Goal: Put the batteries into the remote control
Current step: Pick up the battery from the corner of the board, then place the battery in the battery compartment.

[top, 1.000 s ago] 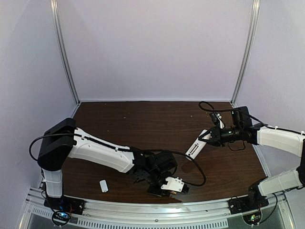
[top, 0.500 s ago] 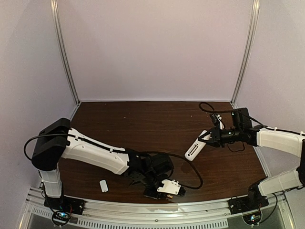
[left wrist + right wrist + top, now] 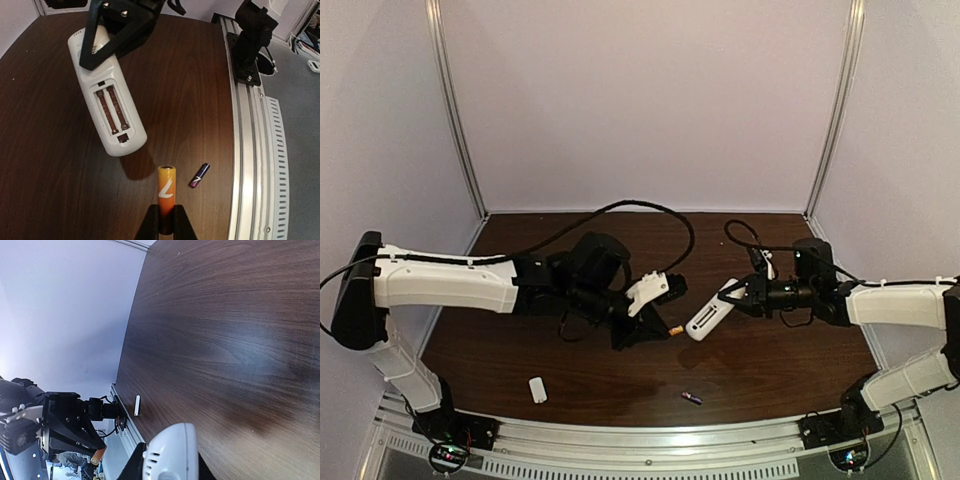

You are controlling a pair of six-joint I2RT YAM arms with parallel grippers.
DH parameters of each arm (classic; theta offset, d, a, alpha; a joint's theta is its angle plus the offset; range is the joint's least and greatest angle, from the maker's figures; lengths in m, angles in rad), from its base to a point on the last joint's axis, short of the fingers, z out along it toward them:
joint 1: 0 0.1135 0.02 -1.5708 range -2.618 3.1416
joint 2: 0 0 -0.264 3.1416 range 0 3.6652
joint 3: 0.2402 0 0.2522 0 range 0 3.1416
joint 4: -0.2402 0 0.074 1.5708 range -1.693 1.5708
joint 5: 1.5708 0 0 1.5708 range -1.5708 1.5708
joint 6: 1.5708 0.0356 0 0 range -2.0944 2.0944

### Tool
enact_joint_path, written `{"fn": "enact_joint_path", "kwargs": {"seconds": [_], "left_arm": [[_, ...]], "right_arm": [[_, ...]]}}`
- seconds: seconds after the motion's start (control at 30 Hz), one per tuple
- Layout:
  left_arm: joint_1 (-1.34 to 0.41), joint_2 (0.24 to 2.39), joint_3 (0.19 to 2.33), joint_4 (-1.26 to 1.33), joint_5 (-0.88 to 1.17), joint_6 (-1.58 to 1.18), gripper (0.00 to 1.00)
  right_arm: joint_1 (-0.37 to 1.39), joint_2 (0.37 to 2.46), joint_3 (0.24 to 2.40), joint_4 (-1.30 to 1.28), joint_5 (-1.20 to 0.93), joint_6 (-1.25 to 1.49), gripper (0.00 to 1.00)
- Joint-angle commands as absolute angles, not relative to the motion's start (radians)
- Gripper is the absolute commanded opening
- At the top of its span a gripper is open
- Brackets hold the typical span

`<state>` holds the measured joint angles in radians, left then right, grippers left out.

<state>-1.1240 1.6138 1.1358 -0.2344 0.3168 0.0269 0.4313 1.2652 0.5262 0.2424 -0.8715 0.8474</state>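
Small white piece (image 3: 537, 389) on dark table (image 3: 650, 250).

lower end of orange battery (image 3: 166, 186) hidden in left hand (image 3: 166, 214), remote control (image 3: 169, 454) cut off by bottom edge

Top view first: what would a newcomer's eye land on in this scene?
Mid-table, the right gripper holds the white remote control aloft, its empty battery bay facing the left gripper, which pinches an orange battery. A purple-blue battery lies loose on the table near the front edge.
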Motion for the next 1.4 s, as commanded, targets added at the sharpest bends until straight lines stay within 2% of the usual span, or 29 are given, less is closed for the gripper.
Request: {"fn": "enact_joint_path", "kwargs": {"seconds": [0.0, 0.2, 0.47, 1.37], "left_arm": [[-1.096, 1.629, 1.162, -0.223, 0.328, -0.181, 0.00], [-1.094, 1.683, 1.224, -0.302, 0.276, -0.235, 0.00], [-1.086, 1.749, 1.270, -0.337, 0.258, -0.276, 0.00], [-1.062, 1.863, 1.344, -0.351, 0.236, -0.358, 0.00]], "right_arm": [[0.491, 1.299, 0.508, 0.423, -0.804, 0.952, 0.00], [0.564, 1.348, 0.506, 0.503, -0.753, 1.011, 0.00], [0.610, 1.367, 0.524, 0.452, -0.723, 1.027, 0.00], [0.679, 1.363, 0.494, 0.478, -0.655, 1.118, 0.00]]}}
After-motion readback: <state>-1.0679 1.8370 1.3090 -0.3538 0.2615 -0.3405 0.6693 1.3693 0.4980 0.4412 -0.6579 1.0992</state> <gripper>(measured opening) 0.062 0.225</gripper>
